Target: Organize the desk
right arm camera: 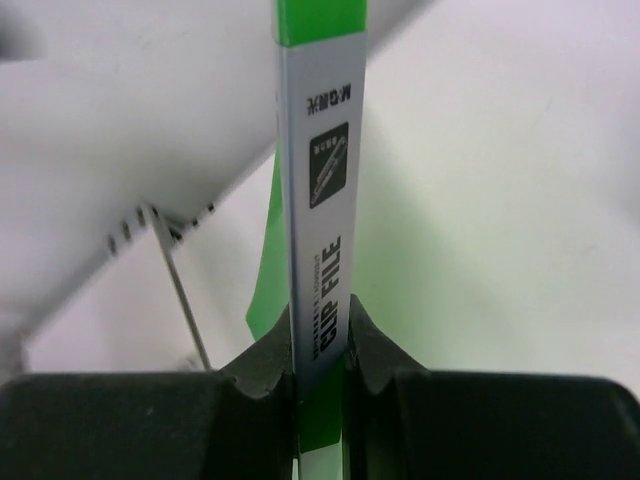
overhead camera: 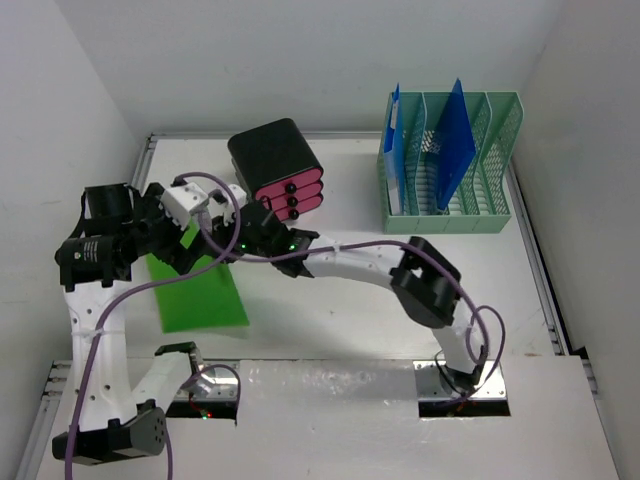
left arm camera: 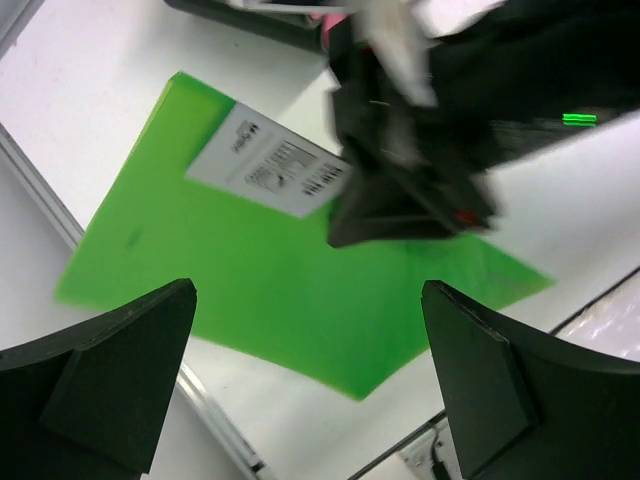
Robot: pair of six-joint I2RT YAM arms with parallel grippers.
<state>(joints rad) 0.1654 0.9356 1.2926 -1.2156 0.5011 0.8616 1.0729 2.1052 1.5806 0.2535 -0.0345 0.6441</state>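
A green clip file (overhead camera: 200, 297) with a white label sits at the left of the white desk (overhead camera: 350, 320), its far edge raised. My right gripper (overhead camera: 240, 238) reaches across from the right and is shut on that edge. In the right wrist view the fingers (right arm camera: 375, 355) pinch the file's white "CLIP FILE" strip (right arm camera: 325, 200) edge-on. My left gripper (left arm camera: 310, 380) hangs open above the file (left arm camera: 250, 280), with nothing between its fingers (left arm camera: 120, 370). In that view the right gripper (left arm camera: 400, 180) shows at the file's label, blurred.
A black drawer box with pink drawers (overhead camera: 278, 168) stands just behind the two grippers. A green slotted file rack (overhead camera: 450, 165) holding blue folders (overhead camera: 455, 140) is at the back right. A shiny foil-like strip (overhead camera: 330, 390) runs along the near edge between the arm bases.
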